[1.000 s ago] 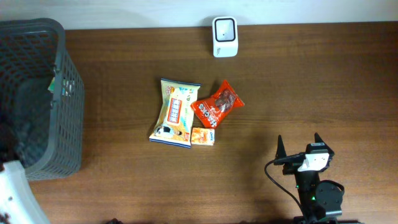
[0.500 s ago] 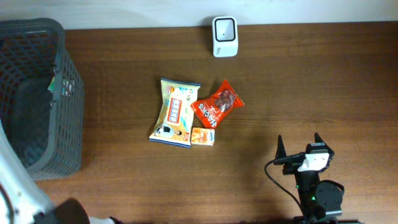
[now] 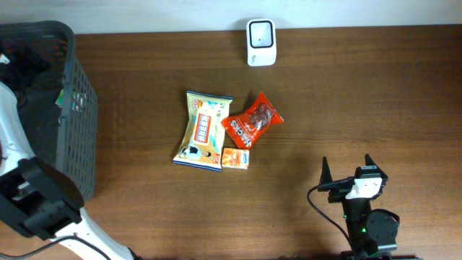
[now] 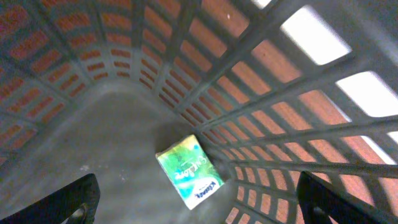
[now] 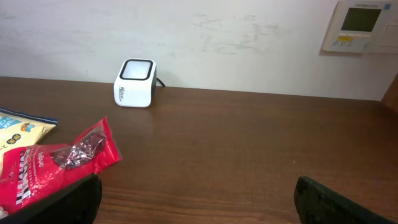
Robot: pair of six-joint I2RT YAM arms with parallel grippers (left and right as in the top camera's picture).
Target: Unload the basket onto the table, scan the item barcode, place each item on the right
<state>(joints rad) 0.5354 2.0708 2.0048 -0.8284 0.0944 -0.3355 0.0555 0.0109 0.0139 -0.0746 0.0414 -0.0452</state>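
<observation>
My left tool point(image 4: 199, 205) hangs spread and empty inside the basket point(image 3: 79, 108), above a green packet point(image 4: 189, 172) lying on its floor, so I judge that item still to be picked up. My right tool point(image 5: 198, 202) is spread too, holding nothing. Next I should pick the green packet out of the basket and turn its barcode toward the scanner point(image 3: 260, 42).
</observation>
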